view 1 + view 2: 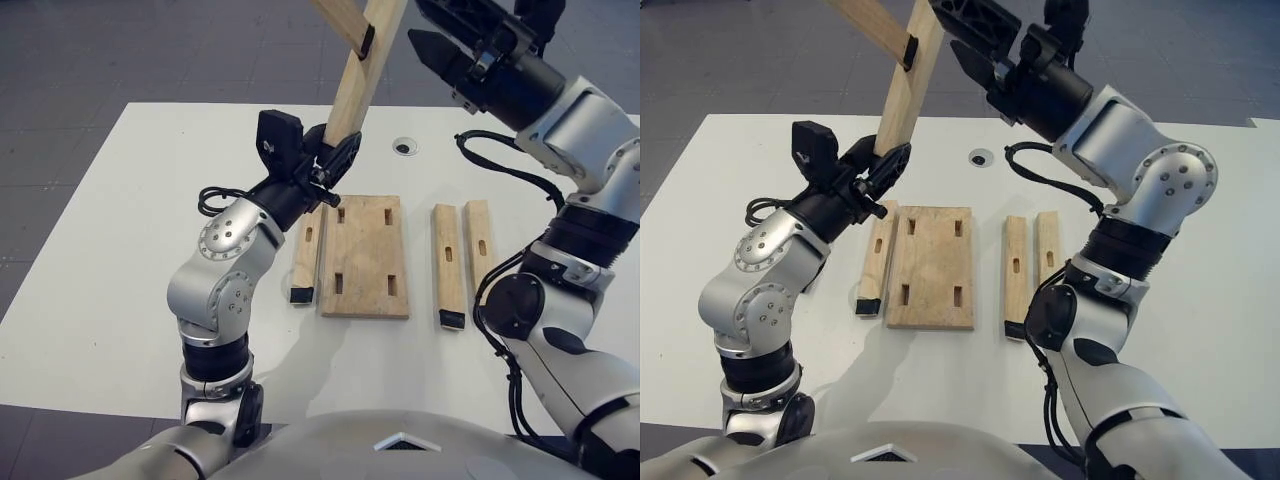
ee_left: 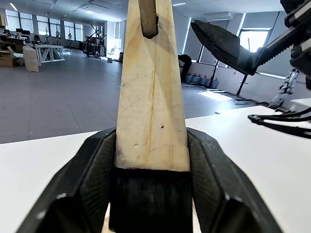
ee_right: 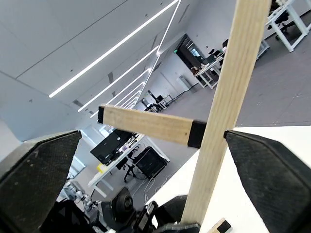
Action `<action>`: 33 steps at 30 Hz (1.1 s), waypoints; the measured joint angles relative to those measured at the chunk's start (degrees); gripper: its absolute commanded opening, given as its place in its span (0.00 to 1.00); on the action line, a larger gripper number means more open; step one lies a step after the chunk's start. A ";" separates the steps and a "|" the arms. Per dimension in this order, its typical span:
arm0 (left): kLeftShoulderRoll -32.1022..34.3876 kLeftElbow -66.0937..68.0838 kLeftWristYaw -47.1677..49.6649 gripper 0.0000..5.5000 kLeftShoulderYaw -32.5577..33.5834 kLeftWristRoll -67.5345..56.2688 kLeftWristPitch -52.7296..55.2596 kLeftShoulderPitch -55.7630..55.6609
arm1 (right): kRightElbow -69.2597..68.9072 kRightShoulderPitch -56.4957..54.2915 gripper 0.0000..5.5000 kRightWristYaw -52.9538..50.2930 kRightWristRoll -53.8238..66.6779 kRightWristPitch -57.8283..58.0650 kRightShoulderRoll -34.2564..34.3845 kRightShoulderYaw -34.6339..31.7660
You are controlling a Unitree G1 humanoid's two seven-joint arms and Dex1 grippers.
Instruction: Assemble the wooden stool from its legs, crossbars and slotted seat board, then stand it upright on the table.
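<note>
Above the table (image 1: pixel 120 220), the left gripper (image 1: pixel 335 160) pinches the foot of a wooden leg (image 1: pixel 365 70) — the right gripper (image 1: pixel 418 22) gapes wide beside it.

Head stereo pair looking down over table (image 1: pixel 120 220), wrist cameras close on leg (image 2: pixel 151 111)
</note>
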 measured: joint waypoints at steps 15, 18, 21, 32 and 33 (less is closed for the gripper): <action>3.64 7.32 -4.73 0.37 14.22 -34.16 12.68 -9.31 | 3.47 5.46 1.00 23.89 0.96 -3.04 -10.33 7.52; 5.13 7.96 -4.34 0.37 14.60 -38.12 12.72 -9.37 | 3.81 4.21 1.00 24.73 2.44 -3.27 -10.49 7.57; 5.81 8.07 -3.79 0.37 14.36 -39.83 12.45 -9.28 | 3.79 4.22 1.00 24.76 2.49 -3.46 -10.56 8.33; 8.63 7.01 -5.01 0.37 10.42 -48.59 12.21 -7.84 | 4.69 2.71 1.00 26.33 2.52 -3.61 -10.28 10.57; 9.01 7.01 -5.22 0.37 9.91 -48.82 12.19 -7.45 | 4.69 2.67 1.00 26.33 2.53 -3.69 -10.15 10.57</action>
